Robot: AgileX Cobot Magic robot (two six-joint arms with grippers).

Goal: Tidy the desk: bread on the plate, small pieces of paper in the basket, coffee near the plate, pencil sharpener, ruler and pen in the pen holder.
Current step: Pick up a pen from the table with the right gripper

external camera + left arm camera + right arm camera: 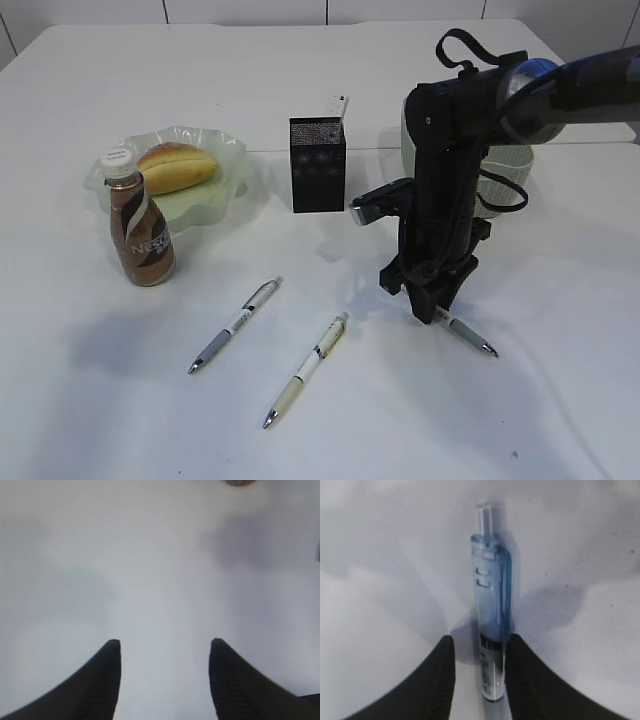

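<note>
Pen (492,630) between right claw (477,667) fingers, its lower end visible

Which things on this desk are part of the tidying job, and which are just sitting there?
Part of the job:
bread on the plate
coffee bottle beside the plate
pen holder
basket behind the arm
three pens: left pen, middle pen, right pen between the right gripper fingers

Just sitting there:
nothing visible; the left gripper hangs open over bare table
</note>
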